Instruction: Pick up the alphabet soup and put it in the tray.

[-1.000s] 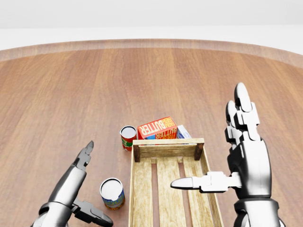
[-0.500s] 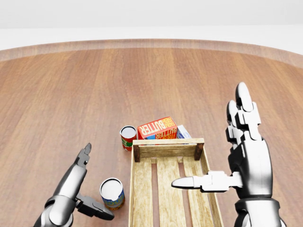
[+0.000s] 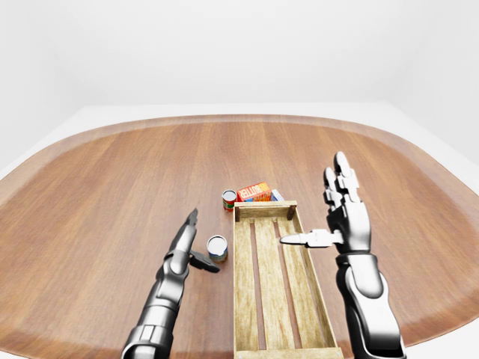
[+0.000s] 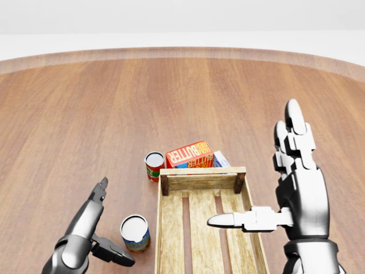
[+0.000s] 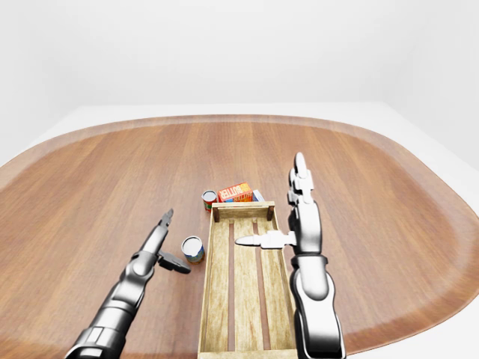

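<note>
The alphabet soup can (image 4: 135,233), blue, green and orange on its label, stands upright on the wooden table just left of the slatted wooden tray (image 4: 202,171). My left hand (image 4: 114,225) is open beside the can on its left. Its thumb reaches under the can's lower-left side and its fingers point up the view. I cannot tell whether it touches the can. My right hand (image 4: 254,171) is open and held upright over the tray's right side, with the thumb stretched out left above the slats. Nothing lies in the tray.
A red-labelled can (image 4: 154,165) stands at the tray's top-left corner. An orange butter box (image 4: 189,154) and a small blue-and-white box (image 4: 220,159) lie against the tray's top end. The round table's rim (image 3: 247,118) curves across the top of the left-eye view.
My left hand has sunk a little toward the bottom of the head view, its fingertip lower and nearer the can. The right hand, cans and tray have not moved.
</note>
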### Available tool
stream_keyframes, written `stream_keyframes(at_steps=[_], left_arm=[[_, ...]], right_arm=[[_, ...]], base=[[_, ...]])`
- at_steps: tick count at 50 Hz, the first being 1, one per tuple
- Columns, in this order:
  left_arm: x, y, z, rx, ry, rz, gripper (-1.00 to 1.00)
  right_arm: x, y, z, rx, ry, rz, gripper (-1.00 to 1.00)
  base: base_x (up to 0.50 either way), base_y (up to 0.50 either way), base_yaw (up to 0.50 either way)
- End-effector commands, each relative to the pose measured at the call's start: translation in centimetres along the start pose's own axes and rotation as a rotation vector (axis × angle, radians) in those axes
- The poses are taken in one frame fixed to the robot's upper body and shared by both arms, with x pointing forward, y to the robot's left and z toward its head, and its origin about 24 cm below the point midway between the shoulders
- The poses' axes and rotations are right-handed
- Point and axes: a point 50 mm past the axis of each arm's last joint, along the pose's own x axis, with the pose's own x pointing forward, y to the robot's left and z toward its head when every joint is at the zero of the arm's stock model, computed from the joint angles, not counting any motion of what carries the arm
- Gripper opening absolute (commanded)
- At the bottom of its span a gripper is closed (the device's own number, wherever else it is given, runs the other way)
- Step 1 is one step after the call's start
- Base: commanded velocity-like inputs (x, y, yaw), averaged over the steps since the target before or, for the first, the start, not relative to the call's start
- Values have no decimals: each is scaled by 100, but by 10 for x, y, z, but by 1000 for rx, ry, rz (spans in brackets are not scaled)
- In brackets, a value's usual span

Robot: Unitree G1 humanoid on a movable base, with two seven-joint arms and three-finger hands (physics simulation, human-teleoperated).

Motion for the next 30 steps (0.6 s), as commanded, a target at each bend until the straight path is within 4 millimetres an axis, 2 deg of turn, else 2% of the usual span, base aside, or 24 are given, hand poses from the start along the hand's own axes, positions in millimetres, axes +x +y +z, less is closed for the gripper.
stream_keyframes(at_steps=[1, 30], left_arm=[[5, -1, -5, 12, 38, 0, 100], [20, -9, -10, -16, 44, -56, 100]], right_arm=[[0, -1, 3, -1, -14, -4, 100], [0, -3, 6, -2, -26, -10, 100]], base=[[0, 0, 0], [0, 0, 0]])
